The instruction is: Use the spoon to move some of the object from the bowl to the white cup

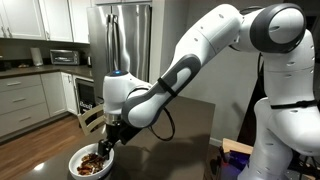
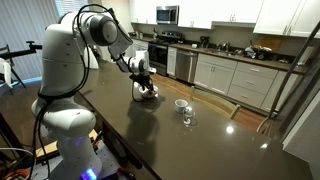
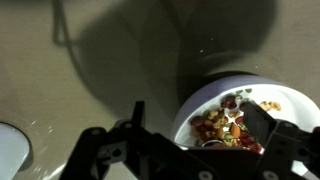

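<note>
1. The gripper (image 3: 200, 135) has its two jaws standing well apart in the wrist view and nothing is clamped between them. It hangs low over the bowl (image 3: 198, 102).
2. The bowl sits on the dark table (image 2: 150, 140) directly under the gripper in both exterior views (image 1: 78, 168). Its heap of brown and reddish pieces (image 3: 225, 125) lies just ahead of the jaws, a little towards the right-hand one.
3. The spoon cannot be picked out with certainty. A pale curved sliver at the near edge of the heap may be part of it, but it is too blurred to tell.
4. The white cup (image 2: 181, 103) stands on the table beside the bowl but apart from it, with a small clear glass (image 2: 187, 118) just next to the cup.
5. Handling, as a judgement:
   - The spoon looks slim, light and stiff, and probably slippery. It should be gripped at mid-handle, clear of the rim, and pinched firmly so it does not twist.
   - The pieces are loose, dry and light, so they will roll off a tilted spoon.
   - The cup is small and light and would be easy to knock over.
</note>
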